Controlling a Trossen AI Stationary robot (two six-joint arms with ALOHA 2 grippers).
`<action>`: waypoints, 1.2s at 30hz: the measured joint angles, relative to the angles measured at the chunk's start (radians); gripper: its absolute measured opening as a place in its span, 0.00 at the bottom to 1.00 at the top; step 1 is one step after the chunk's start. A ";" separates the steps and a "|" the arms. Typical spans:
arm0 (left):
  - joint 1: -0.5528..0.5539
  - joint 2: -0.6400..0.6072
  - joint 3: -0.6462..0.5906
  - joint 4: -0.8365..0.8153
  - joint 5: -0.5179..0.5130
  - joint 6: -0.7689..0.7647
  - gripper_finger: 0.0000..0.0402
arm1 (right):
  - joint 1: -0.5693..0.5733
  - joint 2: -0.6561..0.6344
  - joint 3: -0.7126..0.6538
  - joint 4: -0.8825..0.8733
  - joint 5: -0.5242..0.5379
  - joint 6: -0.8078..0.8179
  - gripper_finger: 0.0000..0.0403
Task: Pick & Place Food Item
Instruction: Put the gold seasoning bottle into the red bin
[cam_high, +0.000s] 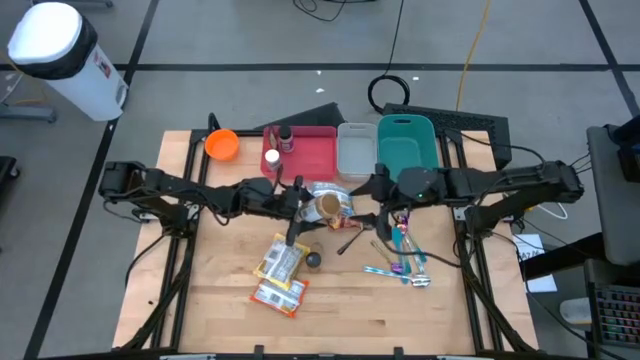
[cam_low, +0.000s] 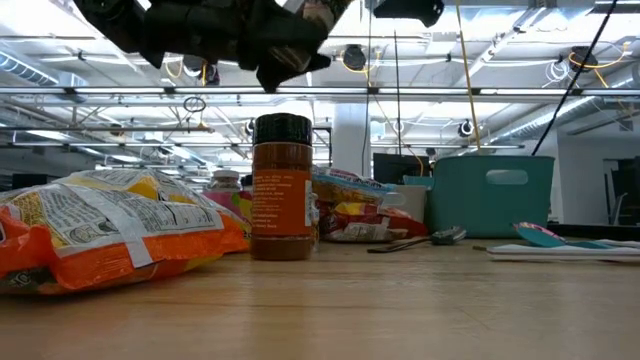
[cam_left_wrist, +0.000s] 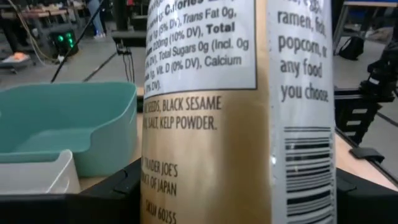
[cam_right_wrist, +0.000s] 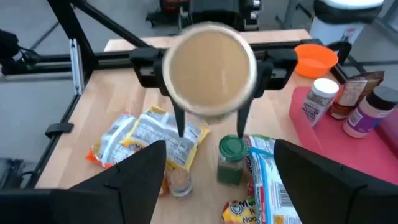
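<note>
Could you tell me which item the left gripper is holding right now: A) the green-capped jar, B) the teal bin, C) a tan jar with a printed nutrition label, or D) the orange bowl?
C: the left gripper is closed on the tan jar with a printed nutrition label, lifted above the table, while the orange bowl, green-capped jar and teal bin sit untouched.

Spice jar (cam_low: 282, 187): upright on bench (cam_low: 330, 310), black lid.
Snack bag (cam_low: 110, 230): lying flat beside jar.
Teal bin (cam_low: 492, 194): far side.
Arm (cam_low: 215, 35): overhead.
</note>
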 joint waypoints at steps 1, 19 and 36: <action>0.000 -0.001 0.000 0.014 0.000 0.000 0.66 | 0.000 -0.012 -0.027 0.031 0.001 0.001 0.72; 0.004 -0.003 0.000 0.034 -0.050 -0.005 0.66 | -0.009 0.199 -0.539 1.315 -0.004 -0.051 0.76; 0.003 -0.003 0.000 0.033 -0.051 -0.008 0.66 | -0.016 0.442 -0.252 1.298 0.051 -0.062 0.87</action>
